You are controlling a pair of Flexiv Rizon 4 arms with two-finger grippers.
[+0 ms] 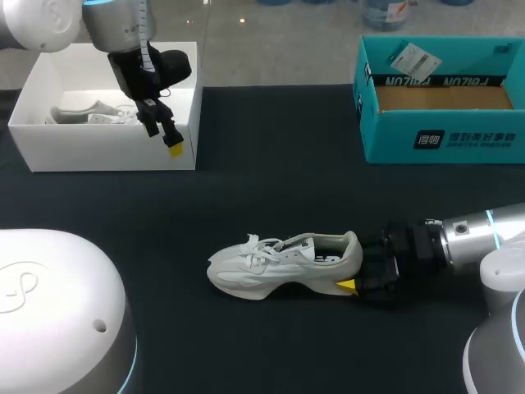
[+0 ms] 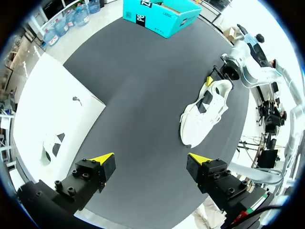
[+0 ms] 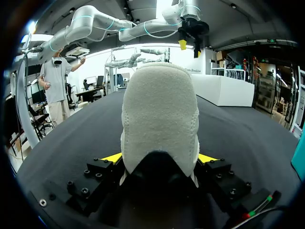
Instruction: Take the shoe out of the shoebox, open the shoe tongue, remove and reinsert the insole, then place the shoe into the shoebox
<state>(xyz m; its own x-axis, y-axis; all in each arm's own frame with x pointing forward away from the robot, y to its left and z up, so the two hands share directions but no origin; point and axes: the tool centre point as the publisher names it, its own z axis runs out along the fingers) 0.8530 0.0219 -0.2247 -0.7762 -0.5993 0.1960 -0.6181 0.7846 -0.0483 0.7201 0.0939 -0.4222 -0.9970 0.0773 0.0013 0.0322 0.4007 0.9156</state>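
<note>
One step looks done: white lace-up sneaker (image 1: 283, 263) out on the black worktop (image 1: 246, 164), my right gripper (image 3: 159, 158) pinching its heel, left gripper (image 2: 151, 158) spread. Tongue, insole, reboxing remain.

The shoe (image 1: 283, 263) lies midway on the counter (image 1: 271, 164), heel clasped by the right gripper (image 3: 159, 160); behind, a shoebox (image 1: 49, 148) holding another shoe (image 1: 90, 113) sits left, under the left gripper (image 2: 151, 160), and a second box (image 1: 443, 135) right.
</note>
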